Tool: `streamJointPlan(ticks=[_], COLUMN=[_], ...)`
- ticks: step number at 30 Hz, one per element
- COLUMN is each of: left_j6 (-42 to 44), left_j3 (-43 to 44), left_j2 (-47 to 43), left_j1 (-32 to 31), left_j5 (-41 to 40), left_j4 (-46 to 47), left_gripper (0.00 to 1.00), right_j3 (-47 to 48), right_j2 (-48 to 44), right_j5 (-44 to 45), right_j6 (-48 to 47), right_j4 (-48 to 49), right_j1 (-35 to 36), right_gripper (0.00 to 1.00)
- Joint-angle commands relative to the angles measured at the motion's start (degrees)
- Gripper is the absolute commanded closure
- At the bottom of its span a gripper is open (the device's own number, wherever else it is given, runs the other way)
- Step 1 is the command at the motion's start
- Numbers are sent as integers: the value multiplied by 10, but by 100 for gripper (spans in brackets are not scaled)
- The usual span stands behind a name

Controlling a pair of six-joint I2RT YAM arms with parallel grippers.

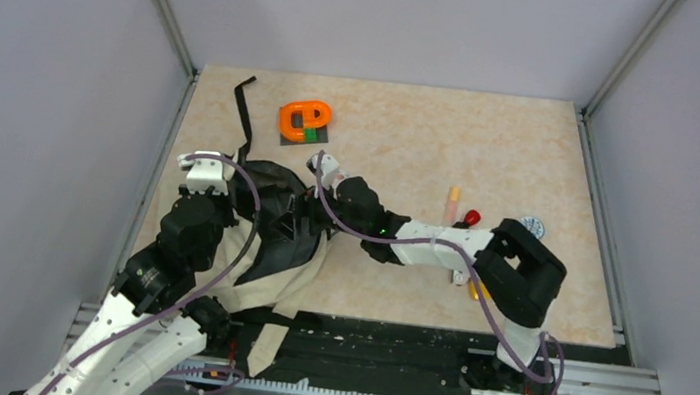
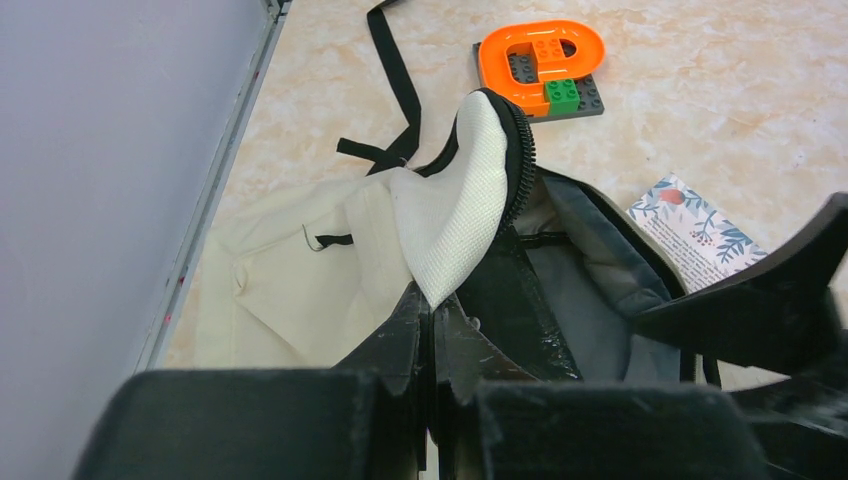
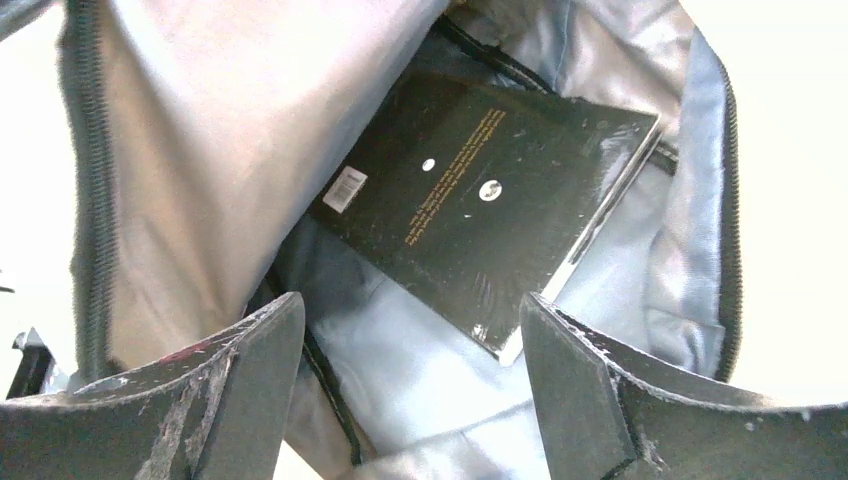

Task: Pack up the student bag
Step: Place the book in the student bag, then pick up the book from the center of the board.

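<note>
Grey walls close the beige desk (image 1: pixel 533 150) on three sides, and the work is done at its near left part. The left jaws are pressed fully together on the zipper rim of the student bag (image 2: pixel 290 270); by this the white mesh flap (image 2: pixel 465 200) is lifted and the mouth is held open. The right jaws are spread wide inside that mouth with nothing between them. A black book (image 3: pixel 480 200) lies flat on the grey lining just below, free of them.

The step in hand is judged to be the placing of the book (it seems done). Next, the right arm (image 1: pixel 430 248) should be drawn straight out, so that the zipper edge on either side is not caught, and another item fetched: the floral-covered book just right of the bag.

Open room is found on the far and right parts of the desk. The bag lies near the left wall, with one black strap (image 1: pixel 244 109) stretched toward the far edge.
</note>
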Motion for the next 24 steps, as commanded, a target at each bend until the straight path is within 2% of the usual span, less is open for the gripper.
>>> streamJointPlan(ticks=[1,5,8,11,17,24], left_j6=[3,1,1,2,1,1], left_j3=[3,2,1,0,0,0], left_j2=[-10,-13,-13,-11,-5,2], left_j1=[3,3,3,4,4,3], left_j5=[-7,-11,-13,-12,-6,4], left_j4=[54,54,53,53,54,55], left_gripper=[100,100,100,100,100,100], right_j3=[-21,-70,-108,-112,-60,75], right_j2=[-75,-140,-186,-188,-101,48], right_j5=[-1,-20,-50,-73,-115,-183], right_j6=[-127,-159,-160,-160,-157,-166], right_j4=[-89,-116,-108,-117,-130,-180], right_j1=[-2,-37,-90,-138,-222,-276], right_gripper=[23,21,18,17,17,21])
